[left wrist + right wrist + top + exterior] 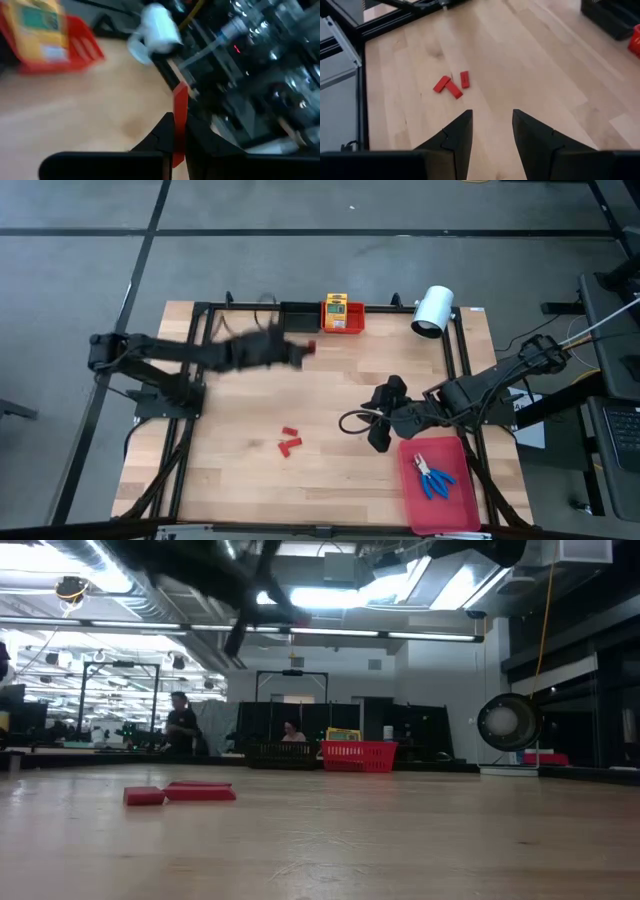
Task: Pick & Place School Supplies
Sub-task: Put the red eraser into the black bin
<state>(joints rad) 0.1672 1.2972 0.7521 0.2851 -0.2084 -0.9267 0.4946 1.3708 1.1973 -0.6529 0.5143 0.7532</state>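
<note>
My left gripper (pixel 303 350) is up over the table's far middle, shut on a small red piece (pixel 180 100), close to the red bin (pixel 350 323). That bin holds a yellow-and-green printed box (pixel 334 312), which also shows in the left wrist view (pixel 40 30). Three more red pieces (pixel 290 440) lie flat on the table's middle and show in the right wrist view (pixel 451 84). My right gripper (pixel 492 117) is open and empty to their right. One blue-handled tool lies in the flat red tray (pixel 452 515). My left gripper pinches the red piece between its two fingertips (pixel 162 132), on the piece's flat sides. The fingers lie along the piece. Its free end (pixel 180 92) sticks out past the tips, and it is lifted clear of the table.
A black bin (pixel 297 313) stands left of the red bin at the far edge. A white cylinder-shaped lamp (pixel 432 310) sits at the far right corner. A dark frame (pixel 200 310) runs around the tabletop. People show in the room behind (pixel 182 725).
</note>
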